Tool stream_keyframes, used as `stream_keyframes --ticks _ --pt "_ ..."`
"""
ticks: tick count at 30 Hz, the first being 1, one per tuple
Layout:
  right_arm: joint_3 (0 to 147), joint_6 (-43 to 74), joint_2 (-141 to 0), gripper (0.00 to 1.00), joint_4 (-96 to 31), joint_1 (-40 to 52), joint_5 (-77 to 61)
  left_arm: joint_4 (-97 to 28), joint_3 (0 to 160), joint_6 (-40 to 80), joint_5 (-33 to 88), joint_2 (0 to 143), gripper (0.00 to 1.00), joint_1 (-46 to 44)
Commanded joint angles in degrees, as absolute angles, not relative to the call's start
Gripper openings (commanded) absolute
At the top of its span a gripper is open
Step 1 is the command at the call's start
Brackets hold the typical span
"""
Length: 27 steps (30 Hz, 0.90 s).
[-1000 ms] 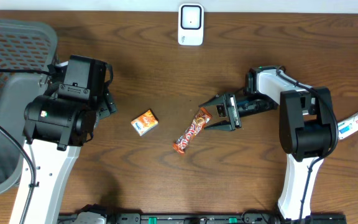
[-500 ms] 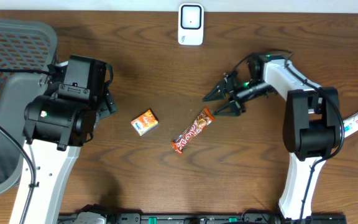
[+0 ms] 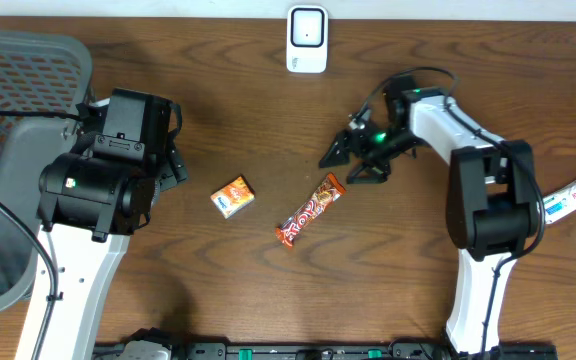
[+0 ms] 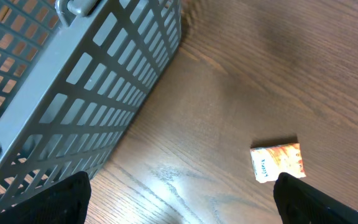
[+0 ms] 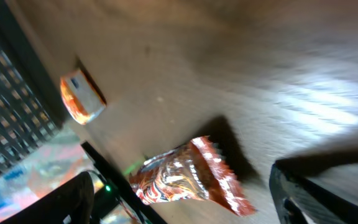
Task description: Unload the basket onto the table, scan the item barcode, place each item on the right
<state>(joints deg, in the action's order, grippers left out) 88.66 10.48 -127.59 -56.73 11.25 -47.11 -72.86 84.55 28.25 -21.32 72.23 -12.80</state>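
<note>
Dark brown wood grain runs across the table [image 3: 268,300], and along its near edge we see a black rail [image 3: 318,350] with the white bases of both arms rising from it. A little past that, about the middle of the table, lies the candy bar [image 3: 309,210] in its orange and brown wrapper, flat on the wood and slanted, its far end pointing toward the right arm. Toward the left edge from it sits a small orange packet [image 3: 233,196], apart from the bar and also flat. At the left edge stands a grey slatted basket [image 3: 8,150], with the left arm beside it. In the left wrist view we find the left gripper [image 4: 182,202] spread wide over bare wood with nothing between its fingers, the basket wall on one side and the orange packet on the other. Just beyond the bar's far end hangs the right gripper [image 3: 348,166], its jaws parted and empty; the blurred right wrist view shows the bar resting on the table below it, not clasped. Near the right edge lies a white tube box [image 3: 568,197]. At the far edge, near its middle, stands the white scanner [image 3: 307,40], well apart from the bar.
</note>
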Motion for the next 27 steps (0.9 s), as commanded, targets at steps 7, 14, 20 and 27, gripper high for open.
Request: stream_keyframes --ticks 7,14,20,27 --pt "88.71 0.36 -141.03 0.01 -60.55 13.08 -42.74 -72.88 84.53 27.68 -22.11 72.34 0.94 -12.49" --pt "89.86 -3.99 -136.03 0.01 -62.57 12.75 -38.44 -72.88 84.53 27.68 -22.11 72.34 0.94 -12.49" --pt "90.54 -3.95 -118.32 0.03 -63.51 13.10 -39.24 -72.88 84.53 27.68 -22.11 72.34 0.94 -12.49" --pt "88.88 -6.90 -113.97 0.99 -65.14 14.35 -33.76 -72.88 84.53 27.68 -22.11 72.34 0.94 -12.49"
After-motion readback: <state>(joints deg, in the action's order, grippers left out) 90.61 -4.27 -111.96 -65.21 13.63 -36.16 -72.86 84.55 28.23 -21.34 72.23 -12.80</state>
